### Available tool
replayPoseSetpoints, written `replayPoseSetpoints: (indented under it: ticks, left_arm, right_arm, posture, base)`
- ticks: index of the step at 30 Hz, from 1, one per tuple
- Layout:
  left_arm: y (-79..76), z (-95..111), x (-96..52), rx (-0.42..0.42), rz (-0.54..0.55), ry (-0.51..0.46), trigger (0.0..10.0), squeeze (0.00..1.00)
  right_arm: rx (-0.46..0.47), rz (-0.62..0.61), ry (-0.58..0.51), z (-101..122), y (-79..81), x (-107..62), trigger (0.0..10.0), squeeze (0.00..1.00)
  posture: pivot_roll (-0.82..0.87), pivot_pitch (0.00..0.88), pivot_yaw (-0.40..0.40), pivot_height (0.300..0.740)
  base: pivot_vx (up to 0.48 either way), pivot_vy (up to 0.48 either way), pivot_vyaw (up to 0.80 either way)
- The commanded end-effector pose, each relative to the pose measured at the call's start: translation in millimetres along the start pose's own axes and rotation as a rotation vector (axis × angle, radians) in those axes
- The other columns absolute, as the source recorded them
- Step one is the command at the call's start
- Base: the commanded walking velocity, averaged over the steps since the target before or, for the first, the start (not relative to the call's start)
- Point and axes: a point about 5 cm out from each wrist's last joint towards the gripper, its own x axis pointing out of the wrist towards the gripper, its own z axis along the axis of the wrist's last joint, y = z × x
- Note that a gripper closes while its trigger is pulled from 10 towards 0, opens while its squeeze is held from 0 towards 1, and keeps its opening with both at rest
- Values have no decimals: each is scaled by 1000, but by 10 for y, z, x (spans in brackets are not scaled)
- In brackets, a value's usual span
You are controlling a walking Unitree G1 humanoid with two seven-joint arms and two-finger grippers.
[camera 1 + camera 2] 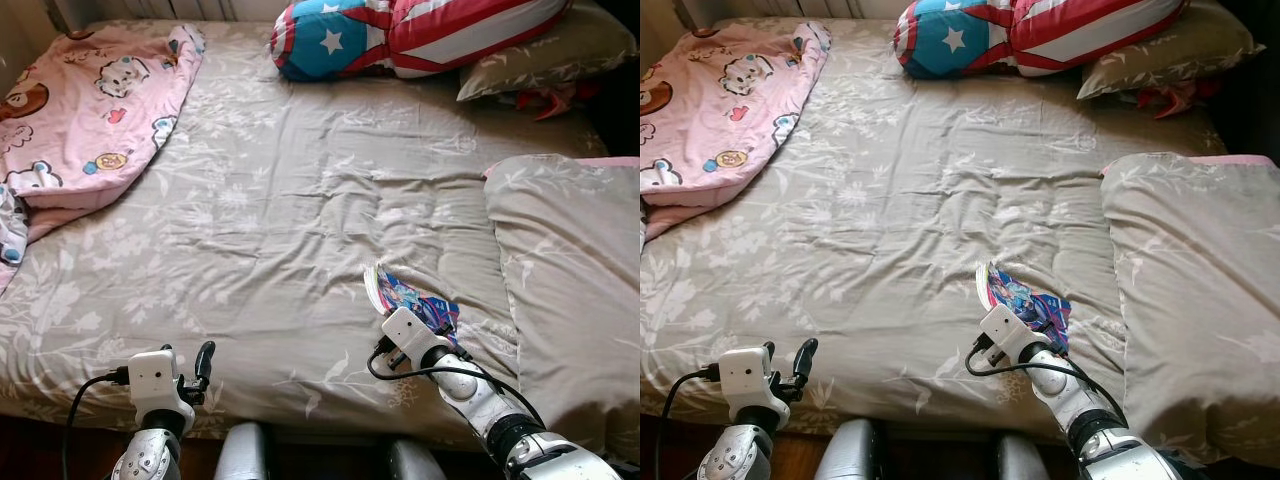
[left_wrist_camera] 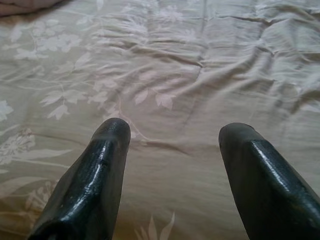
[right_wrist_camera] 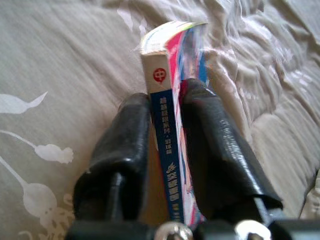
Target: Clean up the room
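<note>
Right gripper: the right gripper [image 3: 167, 150] is clamped on a small colourful book [image 3: 172, 95], one black finger on each cover, the blue spine facing the wrist camera.
Book: held on edge just above the grey floral bed cover [image 1: 300, 220], near the foot edge of the bed, right of the middle; I cannot tell whether its lower edge is touching the cover.
Left gripper: the left gripper [image 2: 172, 165] hovers over the foot edge toward the left corner, fingers apart, nothing between them.
Around: a folded grey quilt [image 1: 570, 290] lies along the right edge, just beside the book; a pink cartoon blanket [image 1: 90, 110] is bunched at the far left corner; a striped star cushion [image 1: 400, 35] and a grey pillow [image 1: 545, 55] sit at the head edge.
Step in hand: most likely picking up the book, the grip already made.
Next move: lifting it clear of the cover and carrying it off the bed, with the grip kept firm so the thin book does not slide out.
</note>
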Motion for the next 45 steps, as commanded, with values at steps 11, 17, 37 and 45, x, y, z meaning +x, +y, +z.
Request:
replayPoseSetpoints:
  ticks: [11,17,37,45]
  left_arm:
    - [17,-32,-28,23,3,20,10000,0]
    - [13,-36,-9,23,2,21,10000,0]
    - [1,-802,-32,-11,22,378,10000,0]
    - [-66,-962,-30,7,-18,506,10000,0]
  right_arm:
    - [67,29,43,-103,52,-36,10000,0]
    - [112,27,57,-129,42,-43,10000,51]
    - [928,-333,322,-1001,114,-542,10000,0]
    - [1103,-405,439,-1314,363,-824,10000,0]
  posture:
    - [53,222,1,647]
    - [51,213,-1,647]
    - [-60,28,-28,647]
    - [-92,0,5,647]
  base:
    - [0,0,0]
    - [0,0,0]
    - [0,0,0]
    - [0,0,0]
